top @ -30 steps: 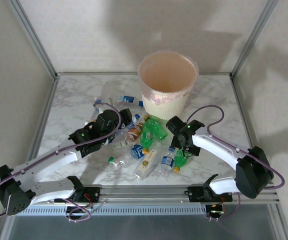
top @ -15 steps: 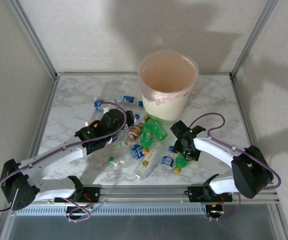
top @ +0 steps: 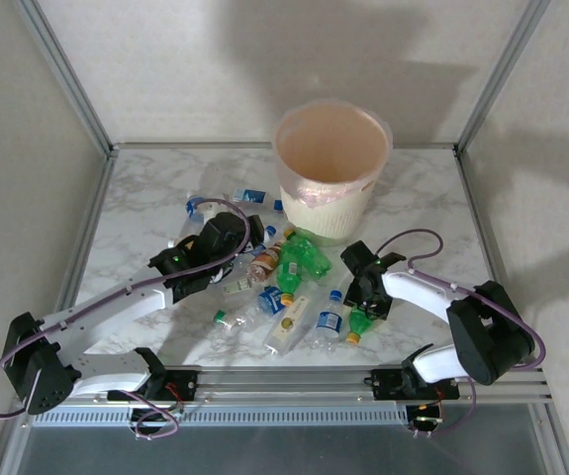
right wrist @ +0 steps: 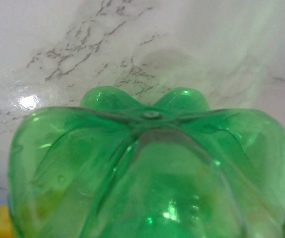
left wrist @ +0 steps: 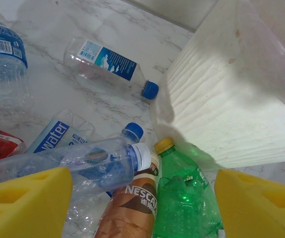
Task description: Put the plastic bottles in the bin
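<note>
A: The left gripper (left wrist: 142,201) is open, over the plastic bottles (top: 289,287) at the middle of the table (top: 432,198); the bin (top: 333,210) stands by the far edge.
B: And the right gripper (top: 367,299)?
A: 1 green bottle (right wrist: 152,168) lies between its fingers; gripped or not, I cannot tell; the smooth body may slip out and roll toward the near edge.

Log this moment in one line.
left end effector: open over plastic bottles | right end effector: around green bottle, grip unclear | bin: upright
</note>
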